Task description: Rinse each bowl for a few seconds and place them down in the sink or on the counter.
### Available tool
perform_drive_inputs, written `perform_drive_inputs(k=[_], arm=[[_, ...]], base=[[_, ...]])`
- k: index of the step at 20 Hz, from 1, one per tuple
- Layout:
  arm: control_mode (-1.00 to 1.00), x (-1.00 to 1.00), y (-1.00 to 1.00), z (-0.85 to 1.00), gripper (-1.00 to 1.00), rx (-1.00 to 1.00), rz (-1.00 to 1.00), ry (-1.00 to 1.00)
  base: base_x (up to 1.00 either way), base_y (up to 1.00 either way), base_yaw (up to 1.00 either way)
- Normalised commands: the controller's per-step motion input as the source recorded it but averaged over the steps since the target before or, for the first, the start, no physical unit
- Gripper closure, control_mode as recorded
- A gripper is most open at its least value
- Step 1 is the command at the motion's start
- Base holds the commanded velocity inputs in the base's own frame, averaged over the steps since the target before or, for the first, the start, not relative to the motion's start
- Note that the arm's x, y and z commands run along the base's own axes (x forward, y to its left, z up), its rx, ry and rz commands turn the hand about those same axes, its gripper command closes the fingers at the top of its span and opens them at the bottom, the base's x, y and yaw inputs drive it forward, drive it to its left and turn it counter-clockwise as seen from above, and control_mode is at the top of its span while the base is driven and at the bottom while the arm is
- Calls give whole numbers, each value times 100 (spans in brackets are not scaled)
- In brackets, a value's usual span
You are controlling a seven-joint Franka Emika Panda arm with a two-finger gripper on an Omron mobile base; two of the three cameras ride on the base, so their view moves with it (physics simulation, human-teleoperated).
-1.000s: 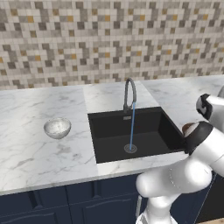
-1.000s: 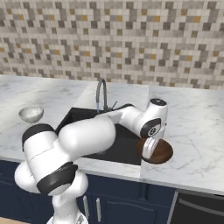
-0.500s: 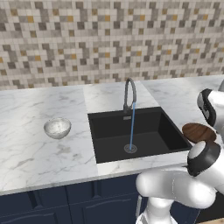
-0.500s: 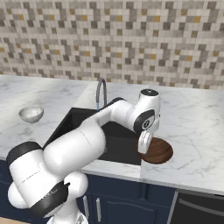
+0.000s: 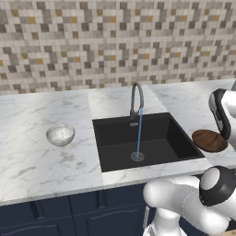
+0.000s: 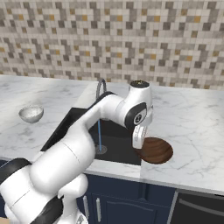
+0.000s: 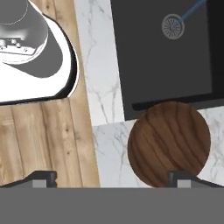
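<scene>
Right of centre in the right base view, the brown bowl (image 6: 155, 150) sits on the white tabletop (image 6: 192, 131) beside the black sink (image 6: 116, 142); the tool (image 6: 139, 141) hangs above its left rim, spread wide, empty. At left, the speckled bowl (image 6: 31, 113) rests well apart

1. White marble counter (image 5: 41, 161) carries a black sink (image 5: 152, 143) at its centre.
2. Speckled pale bowl (image 5: 60, 135) sits at the sink's 9 o'clock.
3. Dark wooden bowl (image 5: 209, 140) rests at 3 o'clock.

speckled bowl (image 5: 60, 134) on counter (image 5: 41, 161); brown bowl (image 5: 209, 140) beside sink (image 5: 143, 140)
</scene>
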Motion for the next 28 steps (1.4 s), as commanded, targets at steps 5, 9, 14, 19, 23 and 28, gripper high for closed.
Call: perform_drive_inputs(k=[5, 9, 14, 19, 23, 28], arm=[[-100, -17, 24, 33, -100, -5, 5, -8], [-100, -17, 28, 29, -100, -5, 5, -8], [-100, -11, 25, 28, -100, -3, 7, -5], [-100, -11, 28, 23, -100, 0, 8, -2], [-100, -13, 31, 18, -100, 0, 7, -1], [-100, -13, 33, 15, -100, 0, 6, -2]], base=[[0, 0, 0], [0, 0, 0], [0, 0, 0], [0, 0, 0], [0, 0, 0], [0, 0, 0]])
